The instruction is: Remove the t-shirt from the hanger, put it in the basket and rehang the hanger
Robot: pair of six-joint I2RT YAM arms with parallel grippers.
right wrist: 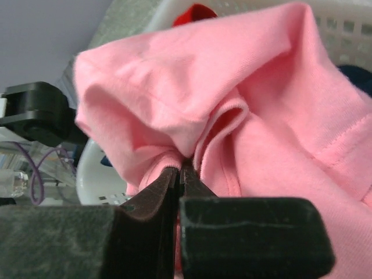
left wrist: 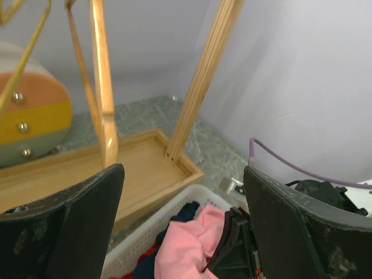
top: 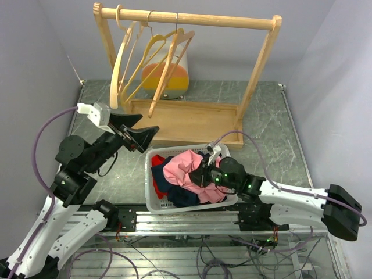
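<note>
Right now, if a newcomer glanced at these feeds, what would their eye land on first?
The pink t-shirt bunched in the white basket at the near middle of the table, with the right gripper shut on a fold of it. Next, the wooden rack at the back, its hangers bare, and the left gripper open, raised just left of the basket.
</note>
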